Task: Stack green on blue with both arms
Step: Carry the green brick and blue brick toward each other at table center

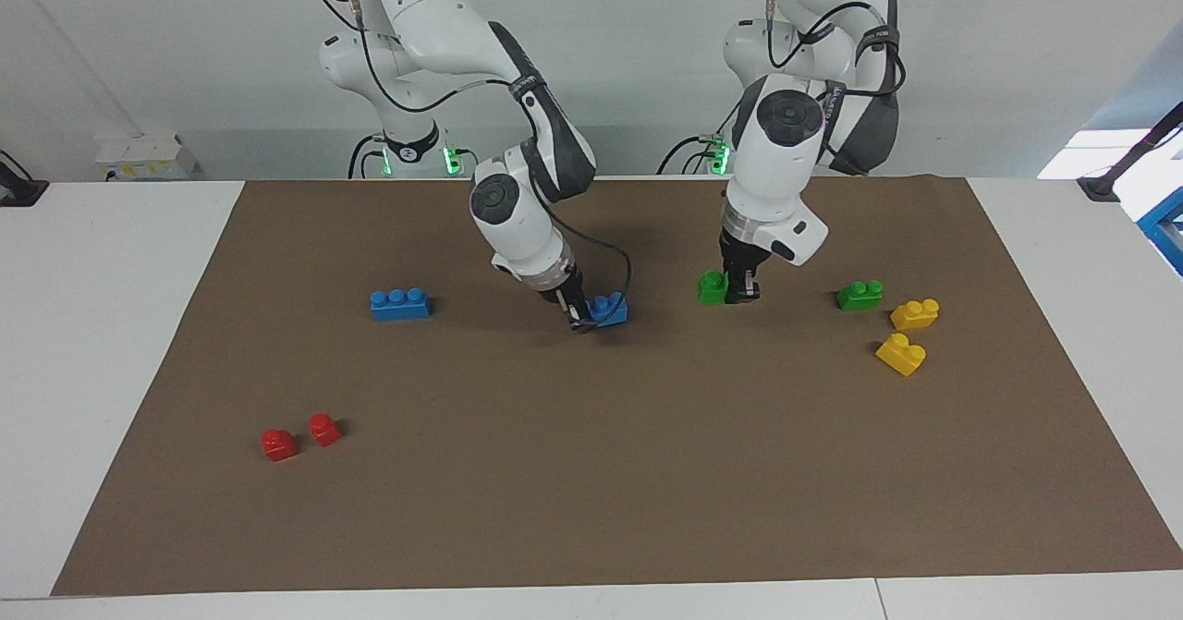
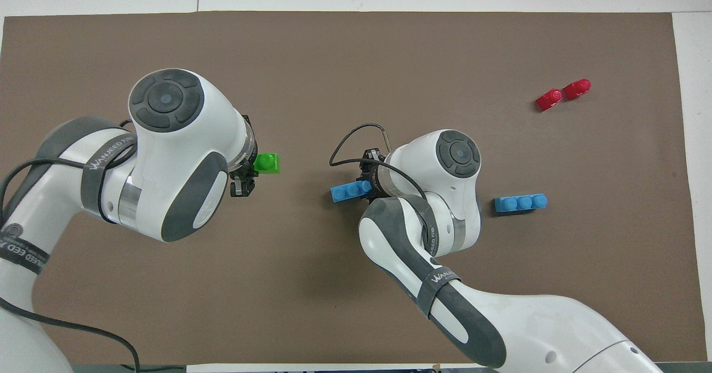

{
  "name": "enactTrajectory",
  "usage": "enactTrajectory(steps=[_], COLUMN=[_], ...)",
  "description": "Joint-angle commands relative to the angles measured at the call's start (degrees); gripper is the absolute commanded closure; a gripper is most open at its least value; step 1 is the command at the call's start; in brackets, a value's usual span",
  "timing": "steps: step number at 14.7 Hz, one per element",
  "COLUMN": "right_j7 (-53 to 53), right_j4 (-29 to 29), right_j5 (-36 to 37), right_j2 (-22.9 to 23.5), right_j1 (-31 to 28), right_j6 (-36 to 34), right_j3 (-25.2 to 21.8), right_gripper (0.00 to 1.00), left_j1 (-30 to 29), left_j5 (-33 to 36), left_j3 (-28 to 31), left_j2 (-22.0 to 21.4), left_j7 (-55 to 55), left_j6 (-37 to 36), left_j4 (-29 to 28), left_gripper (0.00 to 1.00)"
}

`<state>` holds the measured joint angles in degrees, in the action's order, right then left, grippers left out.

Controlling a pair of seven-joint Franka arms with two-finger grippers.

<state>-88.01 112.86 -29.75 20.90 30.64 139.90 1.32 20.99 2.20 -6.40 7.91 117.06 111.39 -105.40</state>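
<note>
My right claw (image 1: 584,317) pinches a half-hidden blue brick (image 1: 610,310), and my left claw (image 1: 739,293) pinches a green brick (image 1: 713,287).

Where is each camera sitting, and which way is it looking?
Facing view: high across the table, looking back at both robots; both whole arms show, bases at top.
Overhead view: high above the robots' end, looking steeply down; the arms enter from the bottom.
Shared: left end effector at the green brick, right end effector at the blue brick, spare blue brick, red bricks.
</note>
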Motion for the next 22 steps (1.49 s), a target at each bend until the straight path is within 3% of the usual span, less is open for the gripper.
enactTrajectory(steps=[1,7,10,22], right_j7=[-1.5,-3.1,-4.3,-3.3], right_j4=[0.8,2.7,3.9,7.1], right_j5=[-2.4,-8.3,-8.4,-8.5], right_j2=[-0.2,-0.2,-0.4,-0.1], right_j1=[1.3,1.2,1.3,1.0], right_j6=[2.5,5.1,6.0,10.7], right_j3=[-0.2,-0.3,-0.3,-0.3], right_gripper=[1.00,1.00,1.00,1.00], left_j1=[4.0,9.0,11.0,13.4], left_j5=[0.8,0.8,0.9,4.5], left_j3=[0.7,0.7,0.8,0.8], left_j2=[-2.0,-4.7,-4.1,1.1], left_j7=[9.3,20.6,24.8,24.0], left_j6=[2.5,13.0,14.6,20.8], left_j4=[-3.0,-11.2,-11.3,-11.3], left_gripper=[1.00,1.00,1.00,1.00])
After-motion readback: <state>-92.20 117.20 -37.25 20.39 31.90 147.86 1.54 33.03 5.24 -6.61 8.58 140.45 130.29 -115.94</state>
